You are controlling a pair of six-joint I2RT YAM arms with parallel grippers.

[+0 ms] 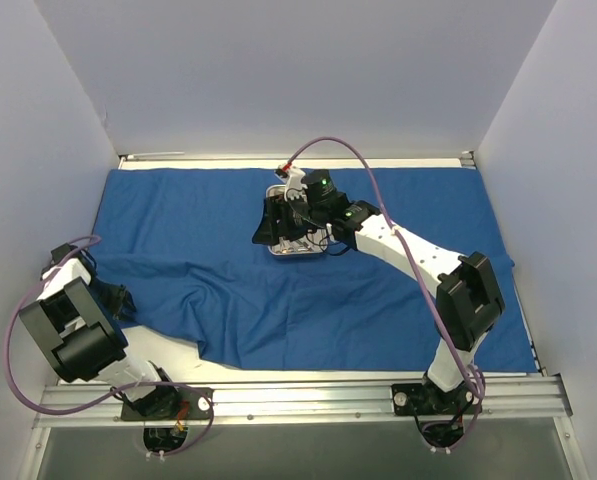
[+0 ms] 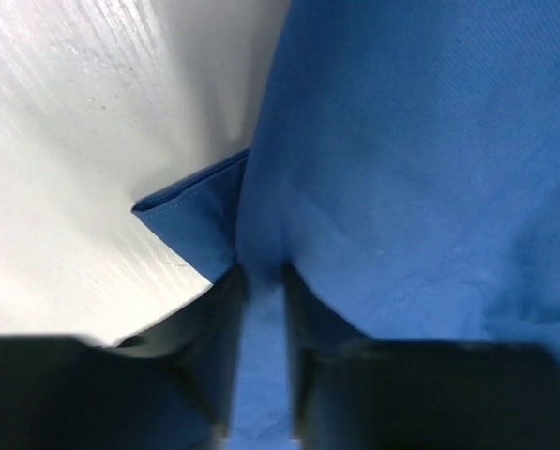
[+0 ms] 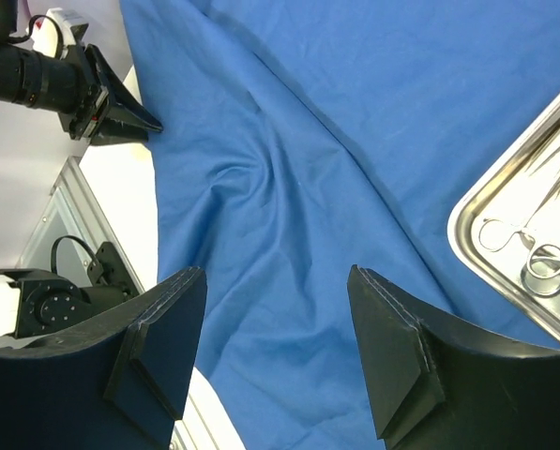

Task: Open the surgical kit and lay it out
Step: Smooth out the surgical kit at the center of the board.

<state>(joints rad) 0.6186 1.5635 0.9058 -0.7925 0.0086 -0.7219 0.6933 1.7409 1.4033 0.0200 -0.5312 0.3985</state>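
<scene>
Table: left claw clamped on wrap edge; right claw apart, tray beside.

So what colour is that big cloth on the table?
The cloth is plain royal blue, clearest in the top view.

Both arms share one build: white shell links joined by blocky black motor housings. The left arm and the right arm each carry a looping purple cable. Small green lights glow on the right arm's black wrist joints. Each base is a flat black plate. The right end effector has matte black, wedge-shaped fingers with bevelled faces. The left end effector shows only dark, blurred fingers.
</scene>
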